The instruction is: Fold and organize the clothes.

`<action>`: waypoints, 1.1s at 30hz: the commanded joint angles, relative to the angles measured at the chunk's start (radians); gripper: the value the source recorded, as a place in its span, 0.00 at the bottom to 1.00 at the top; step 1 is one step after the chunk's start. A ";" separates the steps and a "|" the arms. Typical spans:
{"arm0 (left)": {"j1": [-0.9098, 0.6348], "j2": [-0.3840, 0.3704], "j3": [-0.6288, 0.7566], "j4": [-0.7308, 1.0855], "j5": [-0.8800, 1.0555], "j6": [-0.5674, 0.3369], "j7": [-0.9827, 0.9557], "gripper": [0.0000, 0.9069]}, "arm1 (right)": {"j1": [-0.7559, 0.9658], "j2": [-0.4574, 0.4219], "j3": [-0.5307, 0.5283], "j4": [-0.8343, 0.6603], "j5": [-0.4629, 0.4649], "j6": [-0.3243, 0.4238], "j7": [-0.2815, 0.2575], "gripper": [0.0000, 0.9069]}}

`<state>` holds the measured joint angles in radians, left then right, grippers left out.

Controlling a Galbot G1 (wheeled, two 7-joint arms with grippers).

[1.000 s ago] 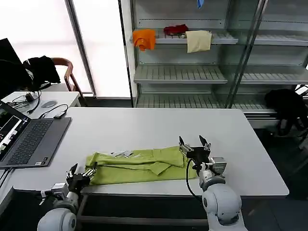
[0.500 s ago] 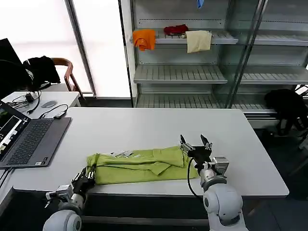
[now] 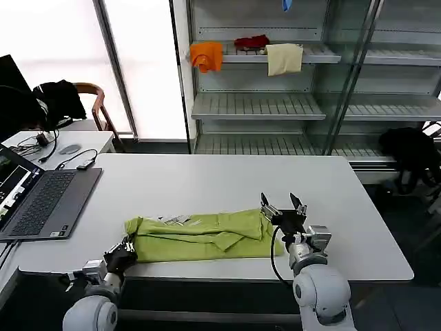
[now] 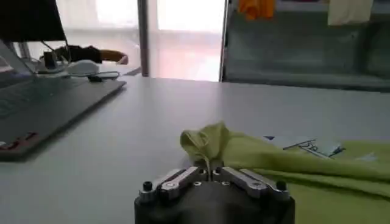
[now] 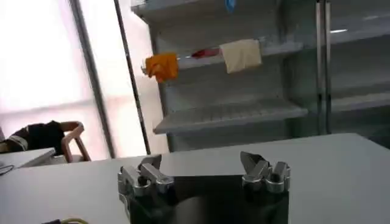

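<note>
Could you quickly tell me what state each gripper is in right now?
Left gripper: shut on the T-shirt at its left end.
Right gripper: open, holding nothing, at the shirt's right end.

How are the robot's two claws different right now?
The left gripper is shut on a corner of the lime T-shirt, at the shirt's left end; the right gripper is open and holds nothing. The left gripper sits low at the table's front edge, while the right gripper's fingers point forward above the shirt's right end. Both are at the ends of the same shirt.
</note>
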<state>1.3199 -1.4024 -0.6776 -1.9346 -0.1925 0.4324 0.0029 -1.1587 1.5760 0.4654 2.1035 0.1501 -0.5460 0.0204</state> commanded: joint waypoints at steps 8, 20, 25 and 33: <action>-0.109 0.203 -0.243 0.039 0.344 -0.115 0.290 0.00 | -0.008 -0.055 0.040 -0.023 0.008 0.001 0.000 1.00; -0.211 0.391 -0.334 0.081 0.316 -0.046 0.433 0.00 | -0.024 -0.083 0.062 -0.056 0.010 0.015 -0.006 1.00; -0.147 0.274 -0.255 -0.076 0.274 0.000 0.426 0.00 | -0.031 -0.082 0.063 -0.061 0.010 0.023 -0.006 1.00; -0.118 0.112 0.008 -0.194 0.357 0.039 0.365 0.00 | -0.044 -0.081 0.067 -0.058 0.007 0.036 -0.007 1.00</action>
<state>1.1900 -1.1888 -0.8549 -2.0088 0.1127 0.4329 0.3686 -1.1995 1.4992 0.5288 2.0510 0.1588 -0.5192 0.0138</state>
